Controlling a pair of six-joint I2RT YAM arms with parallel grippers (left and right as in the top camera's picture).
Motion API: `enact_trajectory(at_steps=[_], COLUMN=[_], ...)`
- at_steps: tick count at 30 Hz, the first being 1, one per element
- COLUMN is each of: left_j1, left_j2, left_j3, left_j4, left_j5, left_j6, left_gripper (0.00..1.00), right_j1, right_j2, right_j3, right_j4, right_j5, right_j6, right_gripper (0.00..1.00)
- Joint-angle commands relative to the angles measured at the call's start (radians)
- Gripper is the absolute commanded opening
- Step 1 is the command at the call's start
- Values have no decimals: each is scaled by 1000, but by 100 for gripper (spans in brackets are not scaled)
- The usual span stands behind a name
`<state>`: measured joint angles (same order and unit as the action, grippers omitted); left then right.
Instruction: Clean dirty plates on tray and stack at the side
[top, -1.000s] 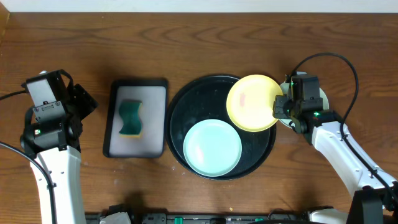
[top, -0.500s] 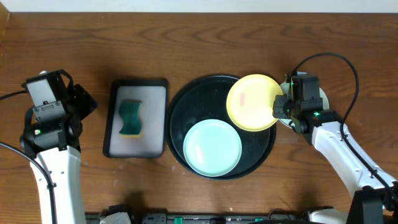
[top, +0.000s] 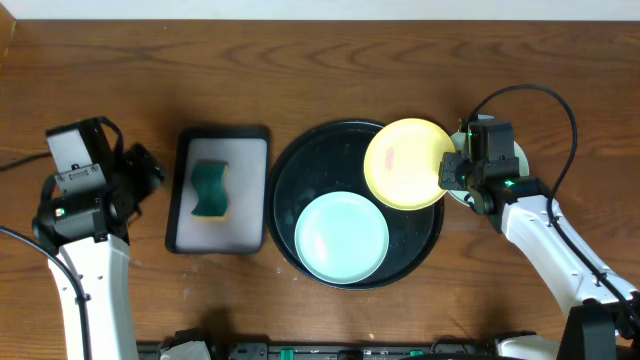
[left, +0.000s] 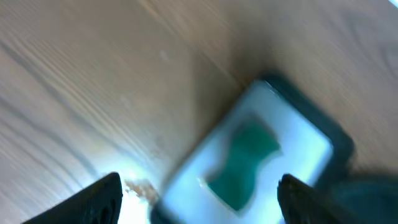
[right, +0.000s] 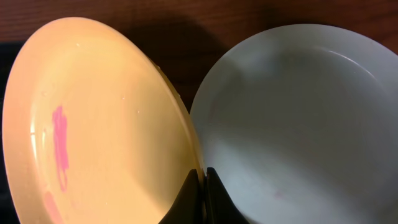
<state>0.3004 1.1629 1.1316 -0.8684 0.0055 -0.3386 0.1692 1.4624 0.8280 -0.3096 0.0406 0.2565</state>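
Only the left gripper (top: 148, 172) turns, fingers spread, sponge (left: 245, 165) ahead of it; I keep the right gripper (right: 200, 196) pinching the smeared yellow plate (right: 93, 124), so wiping seems next.

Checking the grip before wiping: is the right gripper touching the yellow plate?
Touching. The right wrist view shows the right gripper shut on the rim of the yellow plate, both fingertips pinching its edge.

blurred in the left wrist view: green sponge (left: 245, 163) and small tray (left: 311, 134), outlines smeared. cut off by the right wrist view's lower edge: yellow plate (right: 106, 124) and pale plate (right: 292, 112). from overhead, pale plate mostly hidden under the right arm (top: 540, 225).
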Motion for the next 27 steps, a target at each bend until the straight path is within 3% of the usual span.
enact_trajectory(at_steps=[1, 9, 15, 16, 23, 27], left_j1=[3, -31, -180, -217, -461, -572], left_j2=[2, 33, 65, 71, 126, 171], left_j3=[14, -14, -16, -16, -16, 0], left_j4=[-22, -53, -66, -64, 21, 63], left_j5=[234, 335, 334, 334, 262, 185], left_j6=[-19, -34, 24, 24, 22, -45], left_gripper=[80, 76, 11, 8, 7, 7], right_j1=[-5, -4, -4, -4, -1, 13], right_j2=[-2, -2, -2, -2, -2, -2], right_j3=[-5, -5, -5, -5, -5, -5], right_j4=[8, 11, 11, 11, 14, 23], right_j5=[0, -1, -16, -20, -23, -23], right_j6=[37, 46, 73, 73, 72, 72], right_gripper=[1, 1, 1, 1, 1, 1])
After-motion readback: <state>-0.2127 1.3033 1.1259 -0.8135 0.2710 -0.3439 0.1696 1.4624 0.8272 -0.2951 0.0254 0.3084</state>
